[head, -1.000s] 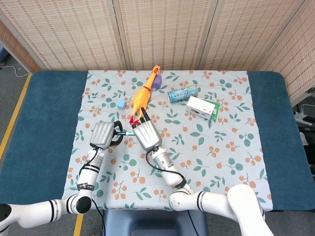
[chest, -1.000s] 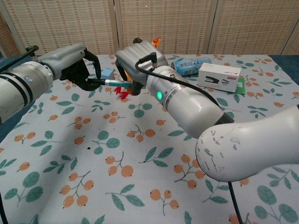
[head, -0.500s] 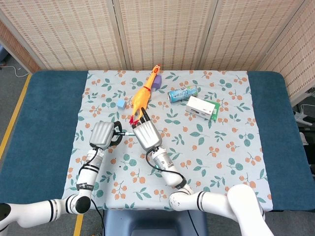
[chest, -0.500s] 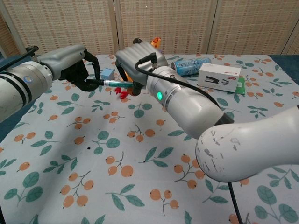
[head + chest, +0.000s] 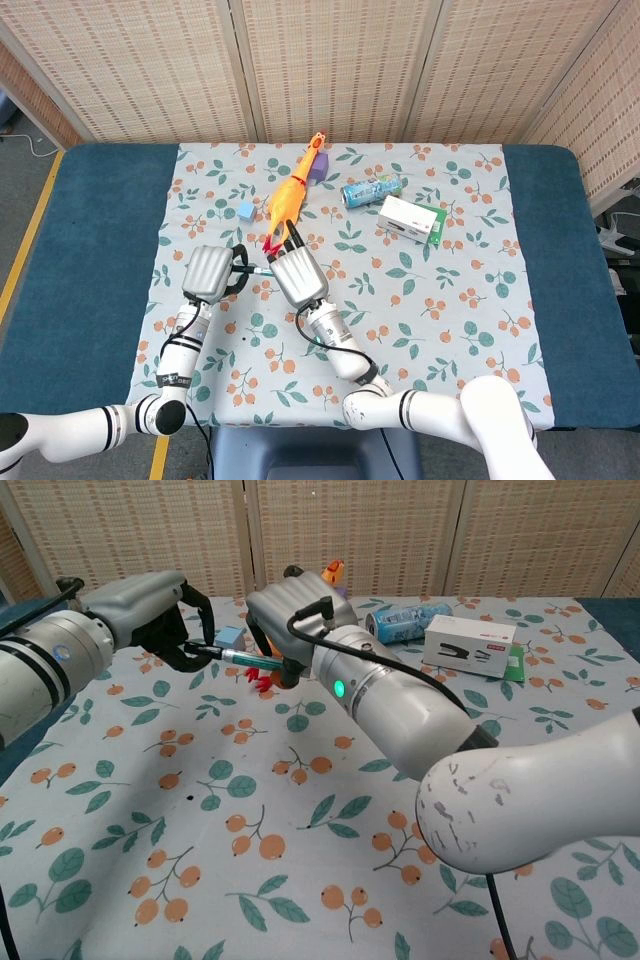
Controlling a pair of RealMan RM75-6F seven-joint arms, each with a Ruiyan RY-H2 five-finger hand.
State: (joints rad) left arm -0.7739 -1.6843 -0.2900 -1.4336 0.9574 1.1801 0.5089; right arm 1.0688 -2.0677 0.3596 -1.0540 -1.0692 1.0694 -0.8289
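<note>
Change: the left hand (image 5: pixel 160 615) now sits slightly higher and further toward 10 o'clock in the chest view than a second ago, and the pen (image 5: pixel 236 655) tilts up with it; the right hand (image 5: pixel 292 615) has barely moved.
Meaning: the shift is small and slow, so I judge the two hands are working the pen between them rather than carrying it anywhere.
Left hand: its fingers are curled around the dark end of the pen, clamped on it.
Right hand: its fingers (image 5: pixel 283 670) hang down over the pen's other end; whether they grip it or only touch it I cannot tell, since the palm hides the contact.
Pen, place: off the tablecloth (image 5: pixel 450 300), bridging the gap between the hands, at about 7 o'clock from the rubber chicken (image 5: pixel 290 195).
Pen, look: slim, with a teal barrel and a dark grip; nearly level, its left end a little raised.
Nearby: a small blue block (image 5: pixel 231 638) lies just behind the pen; the can (image 5: pixel 370 189) and the white box (image 5: pixel 412 219) lie well apart at 2 o'clock.
</note>
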